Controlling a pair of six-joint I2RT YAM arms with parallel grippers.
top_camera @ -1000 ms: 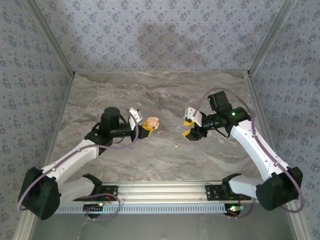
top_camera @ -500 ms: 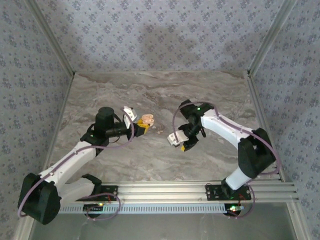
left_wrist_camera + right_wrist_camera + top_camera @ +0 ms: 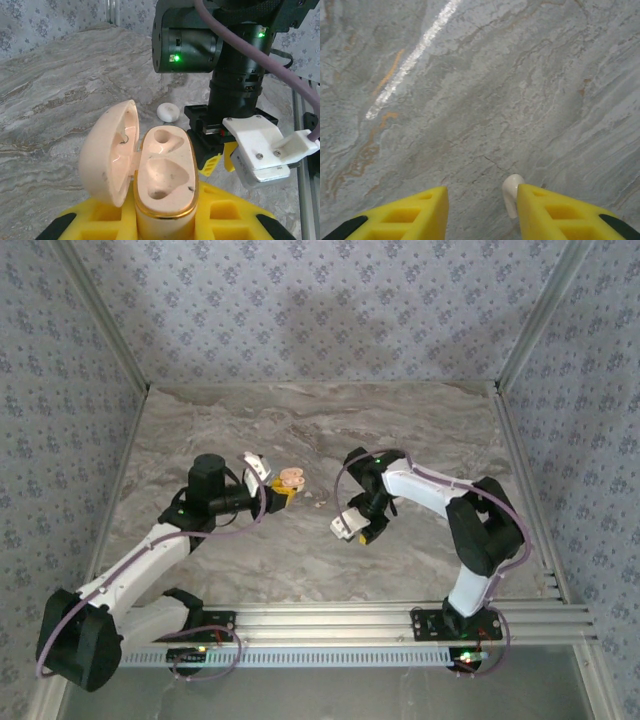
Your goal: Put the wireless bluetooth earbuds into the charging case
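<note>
Pick step. Right gripper [image 3: 481, 212] fingers spread, straddling one earbud [image 3: 512, 190] lying on the tabletop [image 3: 470, 75], bottom centre of the wrist view, just beside the frame-right finger. Left gripper [image 3: 284, 492] clenched on charging case [image 3: 162, 180], lid open, both wells empty. Next: centre, pinch gently, carry to a well.

Grey marble-pattern table [image 3: 300, 420]; floral blue-grey wallpaper walls [image 3: 320, 310]; aluminium rail [image 3: 330, 618] near edge.

Charging case [image 3: 165, 175]: glossy peach, lid hinged open to its left, both hollows empty, held upright between the left fingers [image 3: 225, 215]
Earbud one [image 3: 168, 112]: white, rounded, lying on the worktop [image 3: 60, 85] just beyond the case
Earbud two [image 3: 511, 192]: white, on the worktop, between the right fingers [image 3: 555, 210], close against one
</note>
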